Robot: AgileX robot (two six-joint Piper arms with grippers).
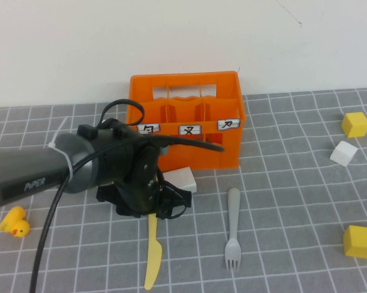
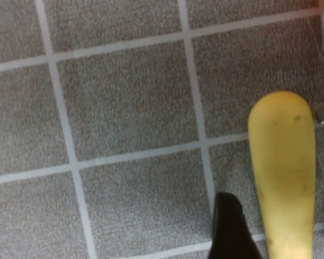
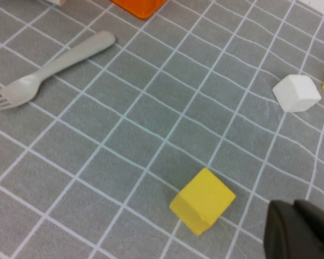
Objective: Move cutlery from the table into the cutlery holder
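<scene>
A plain white wall backs the grey table [image 1: 293,183], ruled in thin white squares. On it, near the front edge and left of centre, lies the pale-yellow knife [image 1: 152,259], blade toward the front edge; its handle end runs under the left pincer [image 1: 148,207], which is down low over it. Only the left wrist view shows that handle's rounded tip [image 2: 283,162] up close, with one dark fingertip [image 2: 232,232] just beside it on the table; the left pincer is about half open, though I cannot tell whether it is moving.

Right of the knife, well apart, the grey fork [image 1: 232,229] lies with tines toward the front edge. The right wrist view catches it too [image 3: 48,70], and alone shows the right pincer [image 3: 302,232] as a dark mass near a yellow cube [image 3: 203,200]; it is shut on nothing.

Behind both, toward the back edge, stands the orange cutlery holder [image 1: 186,91] with three white labels. A small white box [image 1: 180,179] sits just in front of it. A white cube [image 1: 343,153] and two yellow cubes [image 1: 355,124] occupy the right side; a yellow duck [image 1: 14,223] sits at the left edge, seen only from above.
</scene>
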